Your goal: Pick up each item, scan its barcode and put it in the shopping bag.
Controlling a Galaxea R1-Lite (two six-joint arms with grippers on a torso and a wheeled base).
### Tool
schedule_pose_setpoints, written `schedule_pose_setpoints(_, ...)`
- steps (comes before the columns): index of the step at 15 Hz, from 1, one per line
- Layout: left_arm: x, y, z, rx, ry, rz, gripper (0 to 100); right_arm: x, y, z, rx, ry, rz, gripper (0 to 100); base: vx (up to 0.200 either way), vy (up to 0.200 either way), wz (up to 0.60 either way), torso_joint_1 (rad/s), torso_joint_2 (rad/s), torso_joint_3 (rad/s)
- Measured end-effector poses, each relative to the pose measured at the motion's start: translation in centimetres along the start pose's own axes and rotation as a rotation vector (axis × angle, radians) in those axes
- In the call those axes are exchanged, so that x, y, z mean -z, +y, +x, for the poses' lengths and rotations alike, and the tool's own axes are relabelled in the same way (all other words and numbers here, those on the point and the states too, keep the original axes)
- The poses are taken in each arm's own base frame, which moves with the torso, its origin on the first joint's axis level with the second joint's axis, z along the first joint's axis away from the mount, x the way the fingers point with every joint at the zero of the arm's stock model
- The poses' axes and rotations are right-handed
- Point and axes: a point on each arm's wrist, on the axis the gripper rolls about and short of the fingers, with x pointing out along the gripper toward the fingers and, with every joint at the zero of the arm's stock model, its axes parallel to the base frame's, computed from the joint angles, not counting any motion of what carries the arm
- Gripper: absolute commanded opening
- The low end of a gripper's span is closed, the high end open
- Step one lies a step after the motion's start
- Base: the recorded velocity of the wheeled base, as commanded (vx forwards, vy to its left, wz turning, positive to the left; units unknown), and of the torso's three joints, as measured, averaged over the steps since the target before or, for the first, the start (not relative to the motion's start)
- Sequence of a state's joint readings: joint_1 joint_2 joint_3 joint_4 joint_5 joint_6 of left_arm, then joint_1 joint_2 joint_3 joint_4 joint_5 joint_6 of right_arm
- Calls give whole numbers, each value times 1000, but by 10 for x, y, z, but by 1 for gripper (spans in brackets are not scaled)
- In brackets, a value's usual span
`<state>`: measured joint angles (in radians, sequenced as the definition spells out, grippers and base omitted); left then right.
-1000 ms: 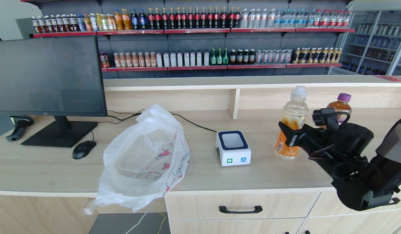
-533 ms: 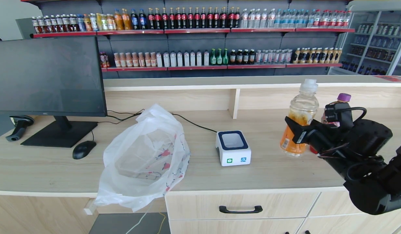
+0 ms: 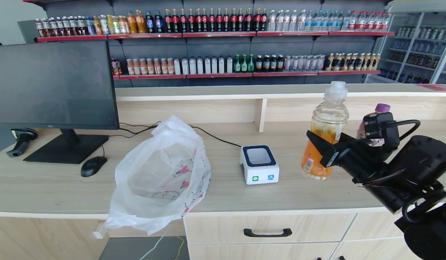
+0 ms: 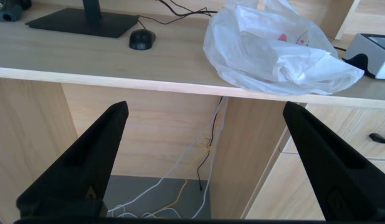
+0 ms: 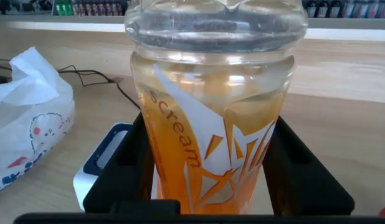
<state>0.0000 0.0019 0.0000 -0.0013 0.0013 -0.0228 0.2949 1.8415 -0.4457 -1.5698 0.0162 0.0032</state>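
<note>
The shopping bag (image 3: 161,173) (image 4: 280,50) (white, translucent, with red print) is lying crumpled left of centre on the counter (image 3: 226,195), its lower part hanging over the near edge. A handheld scanner (image 3: 20,141), a dark monitor (image 3: 53,83) and a black mouse (image 3: 93,166) are sitting to its left. The left jaws are pointing level in front of the counter, a little above the height of its top. They are standing wide apart and holding nothing, and between them cables are showing in the gap under the counter.

Right of the bag, near the middle of the counter, the white barcode scanner (image 3: 259,164) (image 5: 105,168) is sitting with its blue-framed window facing up. Below it, a drawer with a black handle (image 3: 267,233) is showing in the counter's front.

Further right, the orange drink bottle (image 3: 329,119) (image 5: 211,124) is standing almost upright near the barcode scanner, its white cap leaning slightly to the right. The right jaws are clamping its middle from both sides. Whether its base is touching the counter cannot be told. Orange liquid is filling roughly the lower half, and the upper part is clear.

Behind the right arm, toward the far side, a purple-capped bottle (image 3: 381,108) is standing on the counter, partly hidden. Shelves (image 3: 215,34) of drinks are lining the far wall.
</note>
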Motion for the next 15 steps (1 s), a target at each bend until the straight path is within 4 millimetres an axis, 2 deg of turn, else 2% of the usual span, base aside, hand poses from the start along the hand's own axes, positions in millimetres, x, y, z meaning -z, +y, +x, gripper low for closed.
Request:
schedule_pose_setpoints(6, 0, 0, 0, 0, 0, 0, 100, -22, 51, -11, -180, -68, 53, 0, 0, 0, 0, 0, 0, 0)
schedule_pose_setpoints(10, 0, 0, 0, 0, 0, 0, 100, -46, 85, -26, -319, -142, 132, 0, 0, 0, 0, 0, 0, 0)
schedule_pose_setpoints(12, 0, 0, 0, 0, 0, 0, 100, -59, 91, -35, -355, -177, 180, 0, 0, 0, 0, 0, 0, 0)
schedule_pose_setpoints(15, 0, 0, 0, 0, 0, 0, 100, -74, 89, -46, -372, -222, 236, 0, 0, 0, 0, 0, 0, 0)
